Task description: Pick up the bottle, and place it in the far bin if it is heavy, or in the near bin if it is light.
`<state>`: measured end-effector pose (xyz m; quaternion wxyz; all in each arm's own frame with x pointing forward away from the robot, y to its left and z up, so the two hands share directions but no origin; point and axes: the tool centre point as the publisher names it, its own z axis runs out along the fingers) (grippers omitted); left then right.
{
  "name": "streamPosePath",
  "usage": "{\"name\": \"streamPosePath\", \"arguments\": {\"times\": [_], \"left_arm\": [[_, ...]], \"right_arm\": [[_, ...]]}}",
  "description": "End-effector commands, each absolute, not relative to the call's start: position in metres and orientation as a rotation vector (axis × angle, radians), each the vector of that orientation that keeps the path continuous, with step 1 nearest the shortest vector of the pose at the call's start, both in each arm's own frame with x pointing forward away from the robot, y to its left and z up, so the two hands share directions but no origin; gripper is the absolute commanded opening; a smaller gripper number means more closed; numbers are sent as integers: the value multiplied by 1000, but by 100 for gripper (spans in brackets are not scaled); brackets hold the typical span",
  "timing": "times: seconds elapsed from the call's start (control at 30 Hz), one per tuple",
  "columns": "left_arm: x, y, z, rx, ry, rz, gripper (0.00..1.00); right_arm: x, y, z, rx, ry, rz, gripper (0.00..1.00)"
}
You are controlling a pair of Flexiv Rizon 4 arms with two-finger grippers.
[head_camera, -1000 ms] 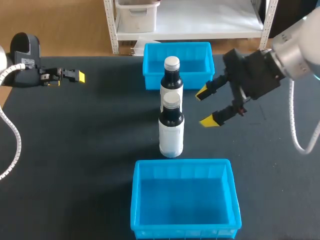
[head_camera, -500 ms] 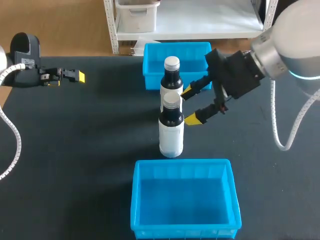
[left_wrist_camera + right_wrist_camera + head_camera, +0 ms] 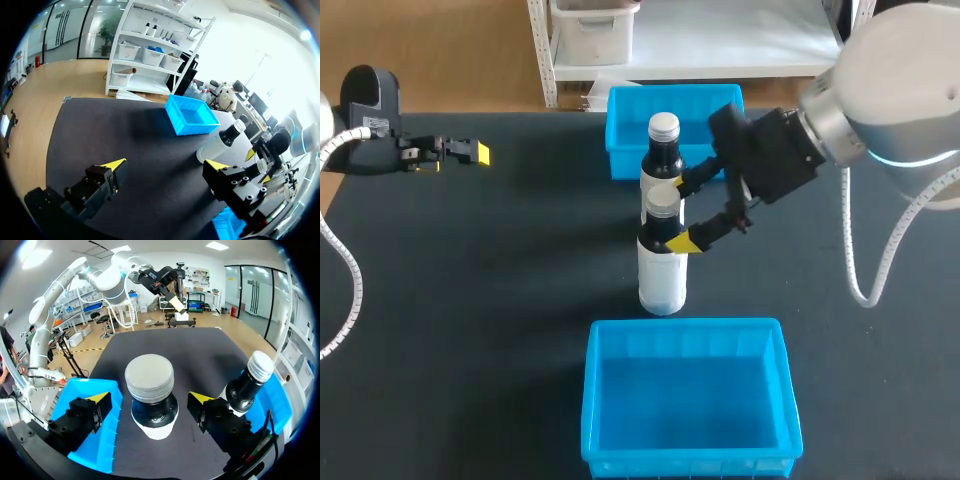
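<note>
Two dark bottles with white labels and grey caps stand upright in a row mid-table. The near bottle [image 3: 663, 262] has my right gripper [image 3: 677, 214] around its neck, open; in the right wrist view its cap [image 3: 149, 376] sits between the fingers with gaps on both sides. The far bottle [image 3: 663, 150] [image 3: 250, 380] stands just behind it, outside the gripper. The blue far bin [image 3: 720, 160] and blue near bin [image 3: 595, 400] are both empty. My left gripper [image 3: 470, 152] [image 3: 165, 165] hangs open and empty at the table's far left.
The far bottle stands close against the front wall of the far bin. In the right wrist view the near bin [image 3: 95, 445] lies beside one finger and the far bin [image 3: 277, 400] beyond the other. Dark tabletop [image 3: 500, 300] spreads to the left.
My right gripper has moved left, from open table right of the bottles to astride the near bottle's neck, still open. The left arm and both bottles have stayed put.
</note>
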<state>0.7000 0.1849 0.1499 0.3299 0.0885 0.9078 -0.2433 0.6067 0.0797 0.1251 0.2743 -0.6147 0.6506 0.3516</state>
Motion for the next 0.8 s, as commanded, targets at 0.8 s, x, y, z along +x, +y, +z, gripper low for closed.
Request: {"name": "streamPosePath", "arguments": {"times": [0.8], "left_arm": [[700,185,150,231,2374,-636,100]], "right_arm": [[611,101,118,-1650,1735,971,83]]}}
